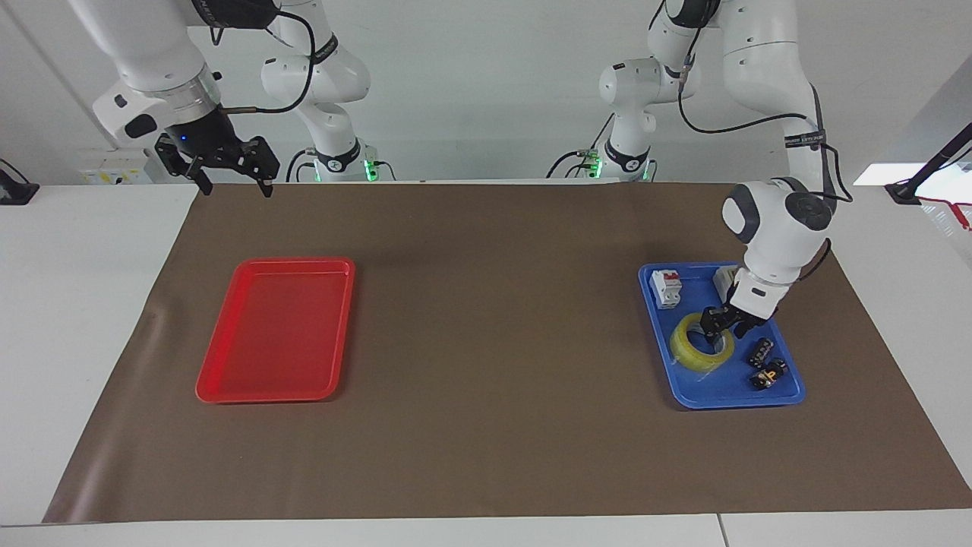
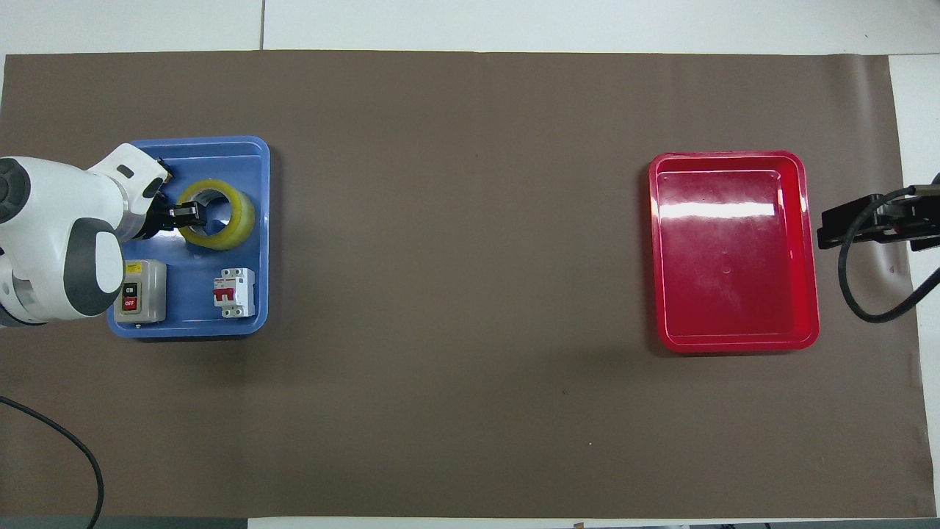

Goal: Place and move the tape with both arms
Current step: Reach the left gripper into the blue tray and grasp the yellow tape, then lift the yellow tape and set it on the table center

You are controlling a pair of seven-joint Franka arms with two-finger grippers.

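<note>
Wide roll of translucent yellow packing tape [image 1: 700,343] lies flat in blue plastic tray [image 1: 790,391] at left arm's end of brown mat [image 1: 486,441]; left gripper [image 1: 721,328] down at roll, fingers straddling its wall, one inside core, closing on tape; right gripper [image 1: 231,178] waits raised over mat corner, fingers apart; red rectangular tray [image 1: 228,387] at right arm's end; grey switch box [image 2: 139,290], white circuit breaker [image 2: 233,292] in blue tray nearer robots than roll.
</note>
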